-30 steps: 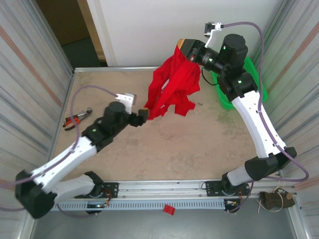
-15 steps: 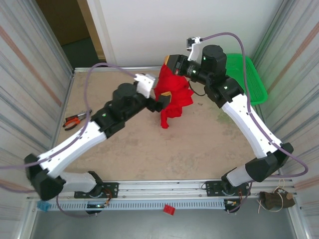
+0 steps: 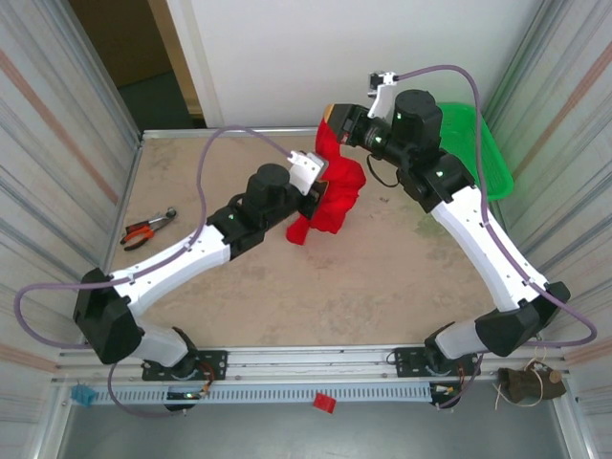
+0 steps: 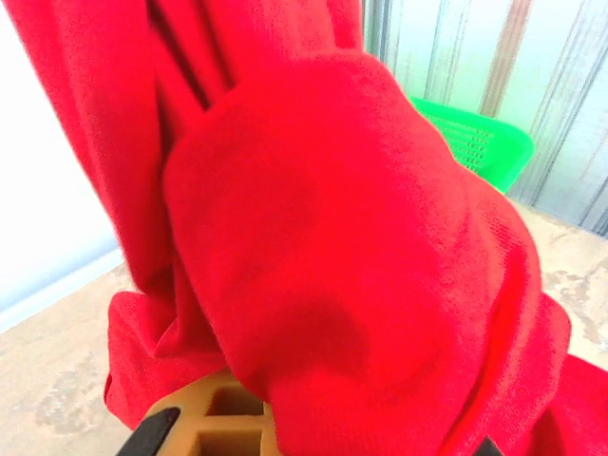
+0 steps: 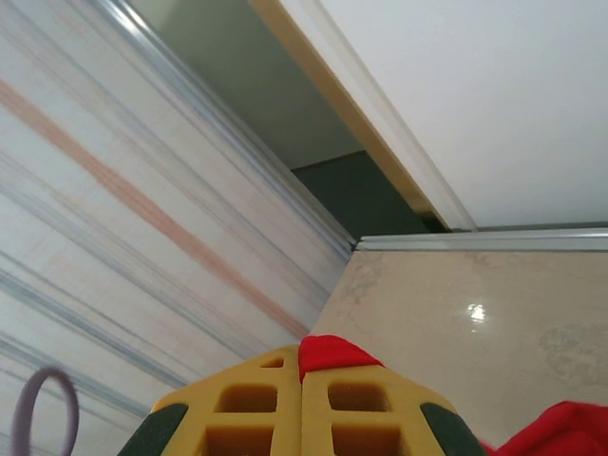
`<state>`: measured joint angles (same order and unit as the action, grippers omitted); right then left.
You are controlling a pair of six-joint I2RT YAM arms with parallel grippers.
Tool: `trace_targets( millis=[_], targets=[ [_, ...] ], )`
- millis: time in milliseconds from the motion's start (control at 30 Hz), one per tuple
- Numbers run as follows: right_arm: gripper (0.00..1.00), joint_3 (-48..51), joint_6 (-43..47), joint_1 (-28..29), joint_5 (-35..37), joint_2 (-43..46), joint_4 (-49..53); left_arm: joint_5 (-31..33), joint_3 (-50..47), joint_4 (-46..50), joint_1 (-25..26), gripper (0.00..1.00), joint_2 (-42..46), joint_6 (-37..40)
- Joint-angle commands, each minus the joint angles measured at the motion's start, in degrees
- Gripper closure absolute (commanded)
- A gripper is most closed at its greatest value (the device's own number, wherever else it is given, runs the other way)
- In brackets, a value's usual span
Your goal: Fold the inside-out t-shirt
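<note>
The inside-out t-shirt (image 3: 339, 186) is a bright red bunch hanging above the back middle of the table, its lowest corner near the surface. My right gripper (image 3: 331, 117) holds its top, shut on a tuft of red cloth (image 5: 328, 351) that pokes out between the yellow fingers (image 5: 247, 408). My left gripper (image 3: 318, 194) is pushed into the bunch's left side at mid height. In the left wrist view the t-shirt (image 4: 361, 237) drapes over the jaws, one tan finger (image 4: 214, 423) shows, and the fingers stand close together on a fold. No lettering or label shows.
A green mesh basket (image 3: 492, 153) stands at the back right corner, its rim (image 4: 475, 142) just behind the shirt. Orange-handled pliers (image 3: 145, 229) lie by the left wall. Corrugated walls close both sides. Bare table (image 3: 382, 277) lies in front of the shirt.
My left arm has swung up and right into the hanging shirt and closed on it. The right gripper carried the shirt left, then eased back right. The cloth is more bunched.
</note>
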<state>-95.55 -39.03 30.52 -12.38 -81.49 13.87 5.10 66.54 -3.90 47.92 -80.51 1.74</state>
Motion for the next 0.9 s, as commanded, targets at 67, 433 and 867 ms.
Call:
trace_targets(
  millis=[67,433,867],
  targets=[
    [1.0,-3.83,-2.17,-3.12,1.12,1.05,-7.01,0.2,-12.11,-1.47,4.79,0.94,4.74,-5.34],
    [1.0,-1.9,-3.6,-5.66,-8.99,3.66,-6.69,1.68,-12.34,-1.3,0.3,0.17,13.4,-10.22],
    [1.0,-1.92,-3.08,-7.45,-9.99,4.84,-5.23,-32.4,9.48,-2.11,-15.82,0.07,-3.3,-7.11]
  ],
)
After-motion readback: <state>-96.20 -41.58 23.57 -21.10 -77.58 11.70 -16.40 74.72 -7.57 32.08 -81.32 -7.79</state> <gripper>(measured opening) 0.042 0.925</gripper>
